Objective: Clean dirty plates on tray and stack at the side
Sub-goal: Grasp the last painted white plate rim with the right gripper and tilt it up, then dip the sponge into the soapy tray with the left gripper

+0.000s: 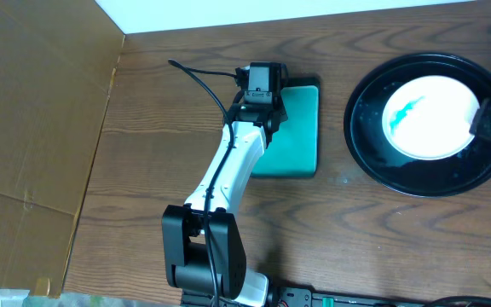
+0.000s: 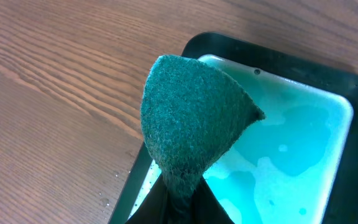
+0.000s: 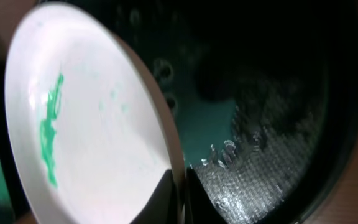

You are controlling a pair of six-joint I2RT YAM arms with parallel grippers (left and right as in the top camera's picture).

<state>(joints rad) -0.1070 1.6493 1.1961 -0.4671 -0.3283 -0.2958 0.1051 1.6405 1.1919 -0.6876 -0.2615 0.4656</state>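
Note:
One white plate (image 1: 430,116) with a teal smear sits tilted over the round black tray (image 1: 373,153) at the right. My right gripper (image 1: 489,122) is shut on the plate's right rim; in the right wrist view the plate (image 3: 86,124) is lifted on edge above the wet tray (image 3: 272,137), with the rim pinched between the fingers (image 3: 180,199). My left gripper (image 1: 261,81) is shut on a green scouring pad (image 2: 191,124) and holds it over the small teal dish (image 2: 291,162). Other plates are not in view.
The small rectangular teal dish (image 1: 295,128) with soapy liquid lies at the table's middle, under the left arm. A cardboard sheet (image 1: 32,128) covers the left side. A white wall edge runs along the top.

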